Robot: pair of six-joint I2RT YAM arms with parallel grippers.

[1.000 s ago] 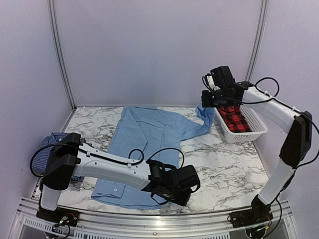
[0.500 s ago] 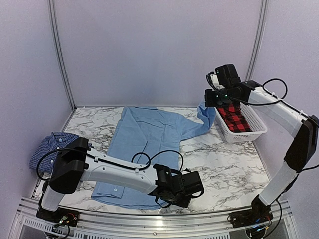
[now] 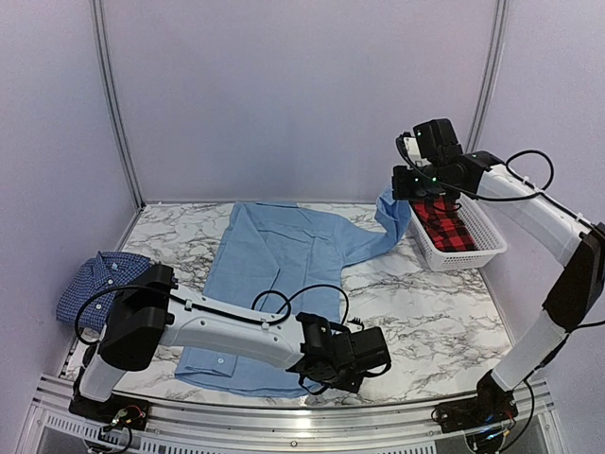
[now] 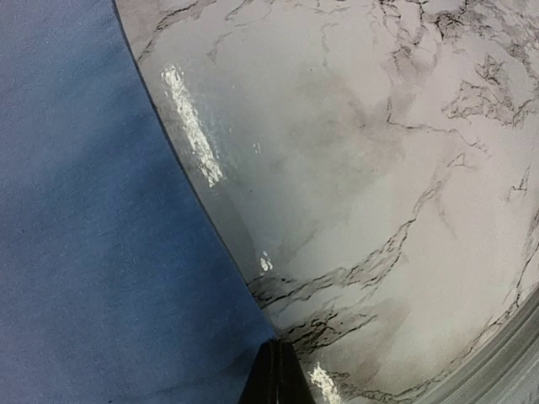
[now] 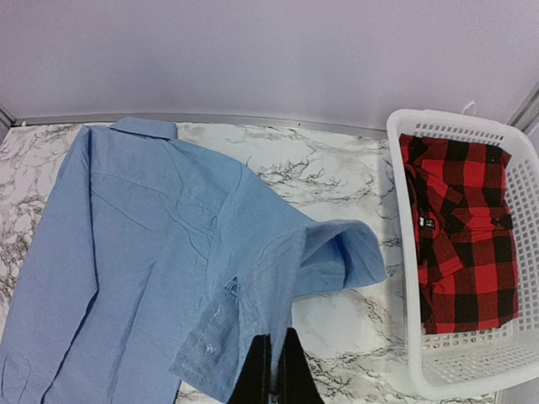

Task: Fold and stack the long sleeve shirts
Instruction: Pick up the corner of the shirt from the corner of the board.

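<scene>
Your 2 arms work a marble table (image 3: 425, 312) from its near edge. The light blue shirt (image 3: 274, 265) lies spread across the centre of the overhead view, collar toward the far wall and hem at the lower centre of the frame. Your left gripper (image 4: 276, 374), reached low across to the lower centre, has its fingers pressed together right at the hem's corner, where cloth meets bare marble in the wrist view (whether any fabric is caught between them cannot be told). Your right gripper (image 5: 274, 370), at the upper right of the overhead view, is clenched on the shirt's sleeve (image 3: 386, 232) and holds its end lifted off the table just beside the white basket (image 5: 459, 362). From that wrist's camera the sleeve doubles back in a loop at mid-frame, with the cuff near the fingers at the bottom. The basket, at the right of the frame, holds a red-and-black check garment (image 5: 459, 227). The dark blue check shirt (image 3: 95, 284) sits as a compact bundle at the left edge, well apart from the light blue one and partly hidden behind your left arm.
</scene>
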